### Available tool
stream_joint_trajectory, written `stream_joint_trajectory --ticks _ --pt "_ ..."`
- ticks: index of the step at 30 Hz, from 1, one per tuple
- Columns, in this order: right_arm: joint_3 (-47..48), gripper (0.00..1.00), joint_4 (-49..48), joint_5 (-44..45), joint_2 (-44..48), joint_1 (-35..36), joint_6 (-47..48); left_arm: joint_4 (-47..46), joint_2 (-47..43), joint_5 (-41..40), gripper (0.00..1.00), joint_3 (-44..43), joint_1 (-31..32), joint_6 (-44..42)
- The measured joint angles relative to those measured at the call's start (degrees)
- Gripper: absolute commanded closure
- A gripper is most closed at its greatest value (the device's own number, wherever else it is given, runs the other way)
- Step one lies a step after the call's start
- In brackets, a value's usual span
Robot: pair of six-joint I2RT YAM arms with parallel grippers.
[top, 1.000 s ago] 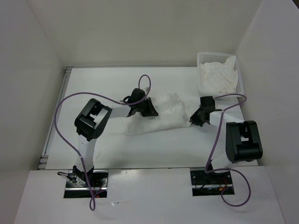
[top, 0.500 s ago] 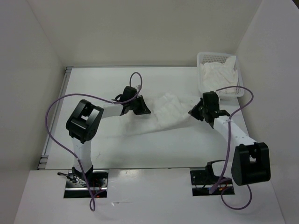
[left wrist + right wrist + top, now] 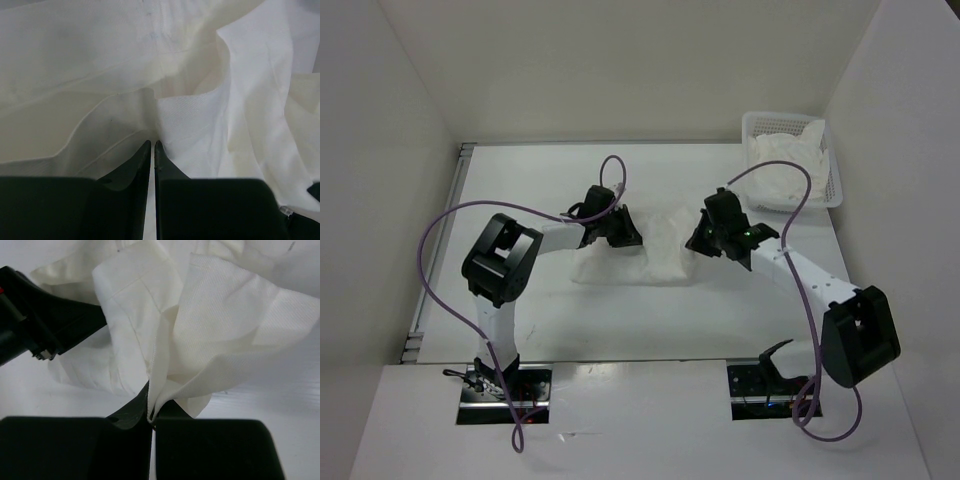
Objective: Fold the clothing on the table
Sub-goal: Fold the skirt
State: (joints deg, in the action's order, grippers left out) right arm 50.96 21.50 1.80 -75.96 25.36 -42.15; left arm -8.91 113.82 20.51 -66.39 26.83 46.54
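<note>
Clothing point(image 3: 655, 255): white, bunched at the middle of the counter point(image 3: 620, 320), between both hands. Left hand point(image 3: 626, 232): clamped near its middle. Right hand point(image 3: 697, 241): clamped on a raised fold at its right.

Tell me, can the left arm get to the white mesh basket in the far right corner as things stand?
Probably not. The left gripper is shut on the clothing, and the right gripper, pinching the same clothing, lies between it and the basket.
</note>
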Motion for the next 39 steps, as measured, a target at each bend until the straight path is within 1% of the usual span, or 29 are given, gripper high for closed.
stream_joint_trajectory --ticks 8,12,23,34,39 --pt "3.74 1.00 1.53 1.46 -1.11 4.00 2.38 0.00 0.00 -0.02 0.88 0.00 0.04 0.13" --pt "6.95 1.00 2.23 1.57 -2.60 7.19 4.44 0.00 0.00 0.02 0.88 0.00 0.07 0.13" --pt "16.96 1.00 2.14 1.05 -13.84 16.57 10.95 0.02 0.00 0.20 0.88 0.02 0.07 0.11" --pt "26.51 1.00 1.55 -3.23 -22.71 22.45 15.37 0.39 -0.50 0.15 0.88 0.04 0.00 0.11" --pt "30.60 1.00 -0.04 -5.62 -26.67 23.26 16.90 0.68 -1.09 0.04 0.88 0.09 -0.11 0.13"
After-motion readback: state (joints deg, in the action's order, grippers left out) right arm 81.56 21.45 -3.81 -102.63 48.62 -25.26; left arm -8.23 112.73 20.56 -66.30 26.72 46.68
